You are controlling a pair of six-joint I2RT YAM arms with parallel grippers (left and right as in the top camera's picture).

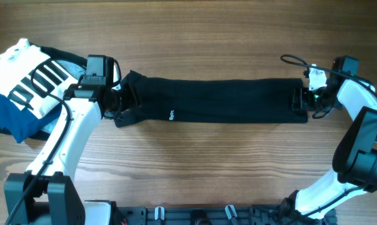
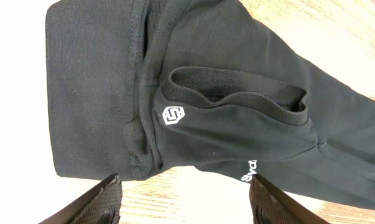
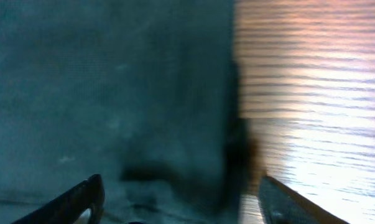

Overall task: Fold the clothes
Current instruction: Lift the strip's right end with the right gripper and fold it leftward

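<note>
The black T-shirt [image 1: 226, 100] lies folded into a long narrow band across the middle of the table, with tiny white lettering near its left part. In the left wrist view the shirt [image 2: 206, 106] shows its collar and a small white logo. My left gripper [image 1: 115, 104] is open at the shirt's left end; its jaws [image 2: 184, 202] hang above the fabric. My right gripper [image 1: 302, 100] is open at the shirt's right end; its jaws [image 3: 181, 199] straddle the fabric's edge [image 3: 112, 93], one finger over cloth, one over wood.
A white garment with black stripes [image 1: 32, 75] lies on folded blue and grey garments [image 1: 13, 119] at the far left, close behind my left arm. The wooden tabletop [image 1: 207, 162] spreads in front of the shirt.
</note>
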